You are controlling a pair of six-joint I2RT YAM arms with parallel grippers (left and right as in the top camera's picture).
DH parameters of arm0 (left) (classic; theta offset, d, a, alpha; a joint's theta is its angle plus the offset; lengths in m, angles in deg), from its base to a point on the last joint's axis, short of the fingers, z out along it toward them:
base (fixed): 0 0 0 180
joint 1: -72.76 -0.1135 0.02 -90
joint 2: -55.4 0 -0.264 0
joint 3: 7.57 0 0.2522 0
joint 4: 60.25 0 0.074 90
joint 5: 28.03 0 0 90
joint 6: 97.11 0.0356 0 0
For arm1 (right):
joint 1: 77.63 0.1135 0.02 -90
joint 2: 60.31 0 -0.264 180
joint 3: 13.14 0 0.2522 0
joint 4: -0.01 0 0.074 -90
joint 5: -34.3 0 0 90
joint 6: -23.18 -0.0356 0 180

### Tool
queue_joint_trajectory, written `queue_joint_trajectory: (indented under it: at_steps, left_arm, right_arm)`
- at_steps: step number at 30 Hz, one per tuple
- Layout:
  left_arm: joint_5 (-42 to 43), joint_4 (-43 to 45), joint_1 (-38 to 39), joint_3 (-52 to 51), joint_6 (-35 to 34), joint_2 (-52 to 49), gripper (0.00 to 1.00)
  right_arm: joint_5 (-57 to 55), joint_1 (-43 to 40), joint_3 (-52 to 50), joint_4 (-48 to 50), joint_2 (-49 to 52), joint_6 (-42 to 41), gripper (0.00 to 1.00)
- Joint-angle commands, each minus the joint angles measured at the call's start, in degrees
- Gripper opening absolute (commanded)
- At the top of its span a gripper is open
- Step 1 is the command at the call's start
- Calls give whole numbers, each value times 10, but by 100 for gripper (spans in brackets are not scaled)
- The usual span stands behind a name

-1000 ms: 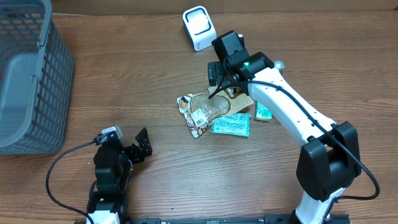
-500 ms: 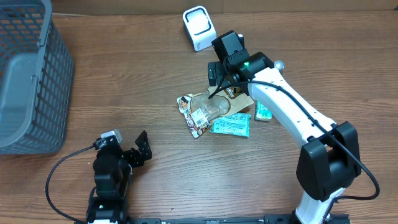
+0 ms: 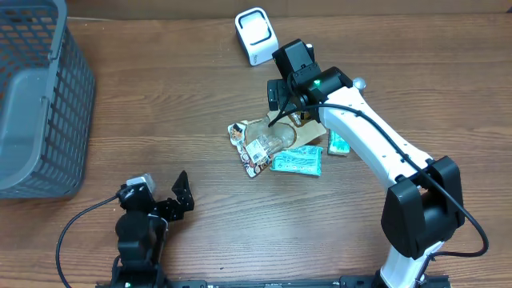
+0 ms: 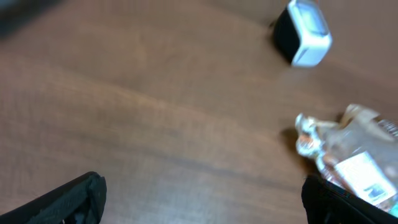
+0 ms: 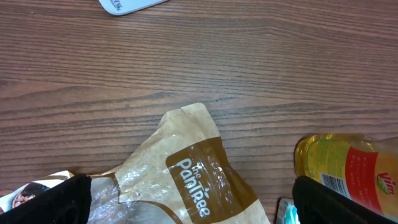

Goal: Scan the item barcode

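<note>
1. The things to scan lie in a small pile in the middle of the table [image 3: 184, 104]. There is a brown paper bag with a clear window and a white label, a blue-green packet [image 3: 298, 162], a little green box [image 3: 337, 144] and a bottle [image 5: 342, 171] with yellow stuff in it. They lie touching or partly on top of each other.
2. The white scanner [image 3: 255, 36] stands past the pile, near the far edge of the table. It does not touch the pile.
3. The right gripper [image 5: 189, 182] is right over the pile, above the brown paper bag. Its fingers are spread wide and hold nothing. They do not touch the bag.
4. The right arm starts at the near right corner and stretches across to the pile, with its wrist tipped down.
5. The left gripper [image 4: 200, 182] sits low at the near left side, well apart from the pile and facing toward it. Its fingers are spread wide too, with nothing between them.
6. Since a second ago, the left arm has slid back toward the near edge. The right arm and the pile have not moved.
7. The grey basket [image 3: 76, 104] stands at the far left, well apart from the pile. Only its own grey floor shows inside.
</note>
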Motion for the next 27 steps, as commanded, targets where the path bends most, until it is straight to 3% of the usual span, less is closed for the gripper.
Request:
queue_joint_trajectory:
  at_steps: [1,13,27]
  left_arm:
    - [-3,-2,12,-2,44,44,99]
    - [-3,-2,19,-2,76,169,100]
    - [-4,-3,17,-2,97,169,100]
  right_arm:
    - [-6,-3,3,3,2,-3,100]
    - [-6,-3,3,3,2,-3,100]
    - [-6,-3,3,3,2,-3,100]
